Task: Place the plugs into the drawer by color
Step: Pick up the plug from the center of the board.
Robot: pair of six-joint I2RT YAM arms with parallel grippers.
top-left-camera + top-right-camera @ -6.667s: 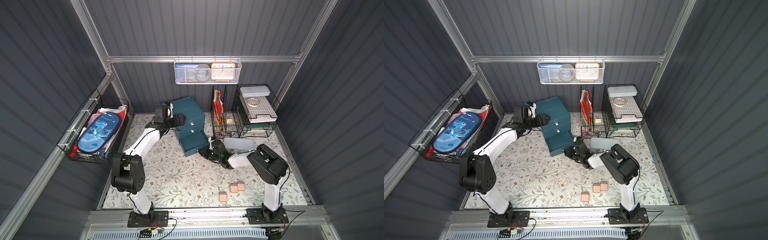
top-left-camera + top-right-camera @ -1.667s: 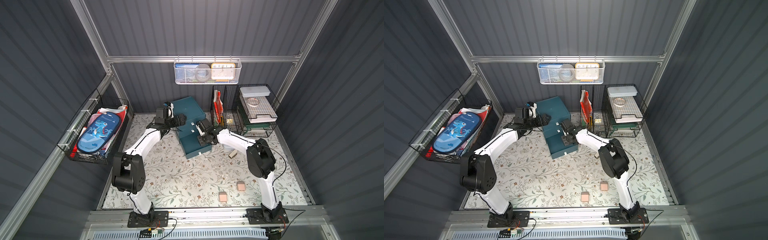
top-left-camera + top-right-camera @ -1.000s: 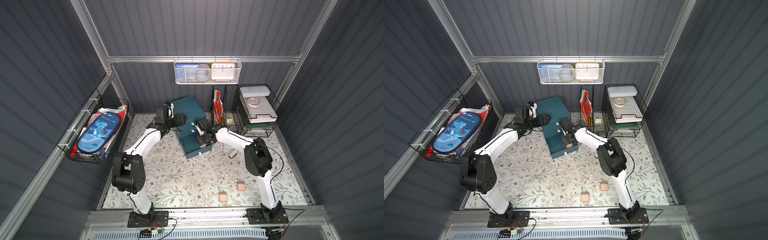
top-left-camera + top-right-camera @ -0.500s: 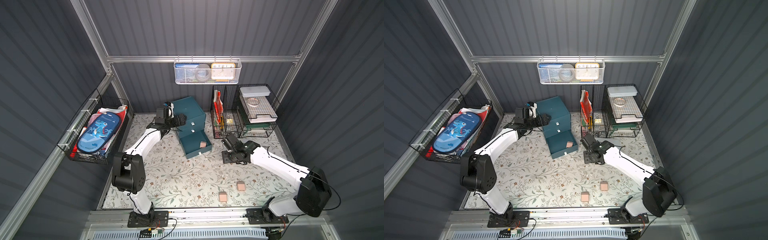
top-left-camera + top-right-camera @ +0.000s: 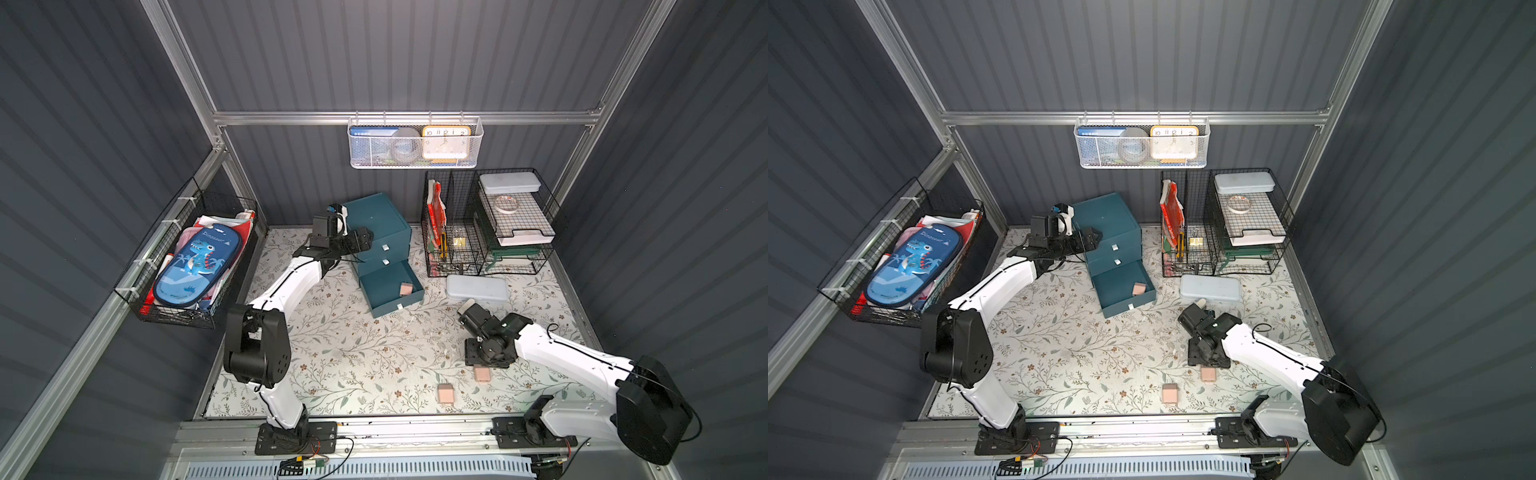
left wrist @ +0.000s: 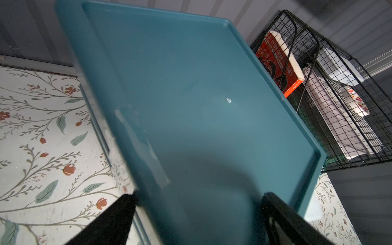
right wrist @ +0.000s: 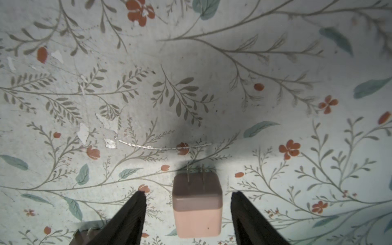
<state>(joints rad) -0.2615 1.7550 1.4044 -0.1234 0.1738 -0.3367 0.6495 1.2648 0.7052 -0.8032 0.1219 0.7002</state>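
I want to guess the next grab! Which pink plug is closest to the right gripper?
The pink plug on the mat between the right gripper's open fingers. The other mat plug lies farther off; the third sits in the open drawer.

Teal drawer cabinet [image 5: 376, 224], bottom drawer [image 5: 397, 302] open, one peach plug [image 5: 406, 288] inside; two peach plugs [image 5: 482, 374] [image 5: 446, 392] on mat [image 5: 353, 357]

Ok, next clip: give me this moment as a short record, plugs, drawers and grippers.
cabinet: dark teal, three drawers, bottom drawer open
in bottom drawer: one peach pink plug
on mat: two peach pink plugs
right gripper: open, straddling one mat plug, not touching
left gripper: open wide at the cabinet's top corner
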